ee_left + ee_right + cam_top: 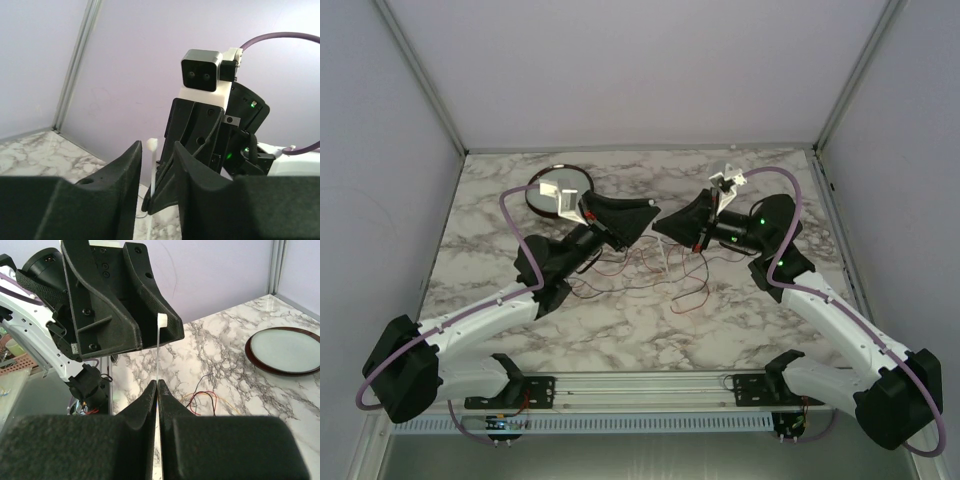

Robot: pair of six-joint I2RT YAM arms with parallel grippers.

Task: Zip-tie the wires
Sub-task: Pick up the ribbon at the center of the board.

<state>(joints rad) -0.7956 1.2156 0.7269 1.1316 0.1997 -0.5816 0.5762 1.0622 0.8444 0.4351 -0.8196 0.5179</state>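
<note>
Your right gripper (158, 384) is clamped on the white zip tie (159, 342), your left gripper (157, 150) parted around it. The wires (642, 272) sprawl on the marble table (650, 342) below, between both arms: hair-thin, limp, slippery I'd say, so pinch where strands bunch together

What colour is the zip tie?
The zip tie is white, clearest in the right wrist view.

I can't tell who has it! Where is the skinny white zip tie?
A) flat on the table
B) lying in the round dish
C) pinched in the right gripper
C: the right wrist view shows the right gripper shut on the white zip tie, which stands upright.
</note>
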